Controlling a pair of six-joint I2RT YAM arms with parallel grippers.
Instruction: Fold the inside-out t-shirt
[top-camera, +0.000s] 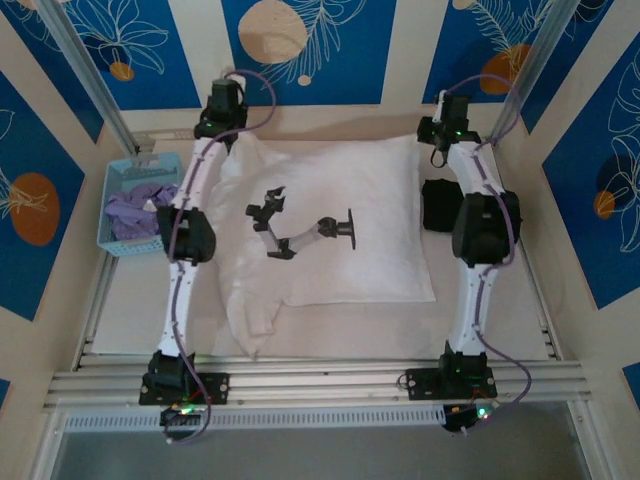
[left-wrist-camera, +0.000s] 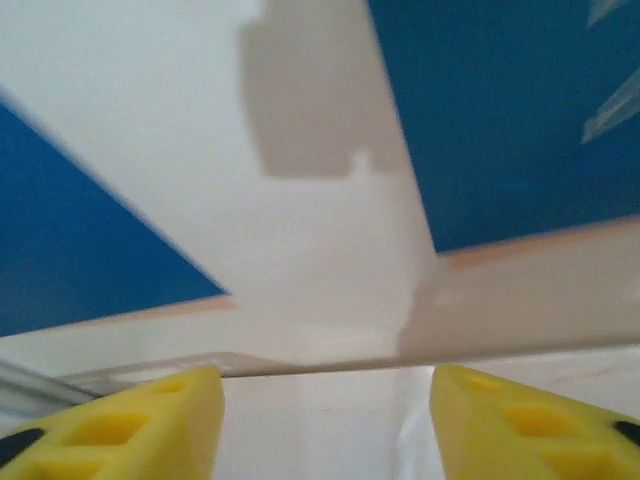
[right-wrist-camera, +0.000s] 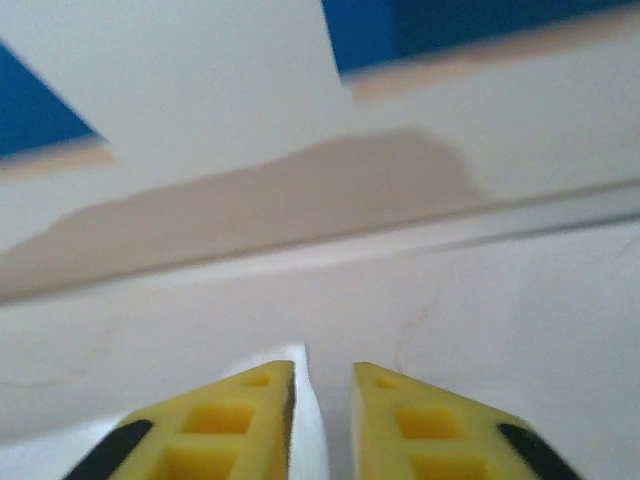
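The inside-out t-shirt (top-camera: 370, 190) billows, spread out over the table, white, with a small dark print (top-camera: 300, 228) near its middle. Its lower left part is bunched into folds (top-camera: 250, 310). My left arm reaches to the shirt's far left corner, and the left gripper (left-wrist-camera: 325, 378) stands open with nothing between its yellow fingers (left-wrist-camera: 165, 415). My right arm reaches to the far right corner. The right gripper (right-wrist-camera: 322, 372) has its jaws slightly apart; a thin white edge of the shirt (right-wrist-camera: 312, 425) lies against the left finger, not pinched.
A blue basket (top-camera: 112, 180) holding a lavender garment (top-camera: 135, 210) stands at the table's left edge. A black garment (top-camera: 437, 205) lies by the right arm. Both grippers are close to the back wall (left-wrist-camera: 330, 200) and the table's far edge.
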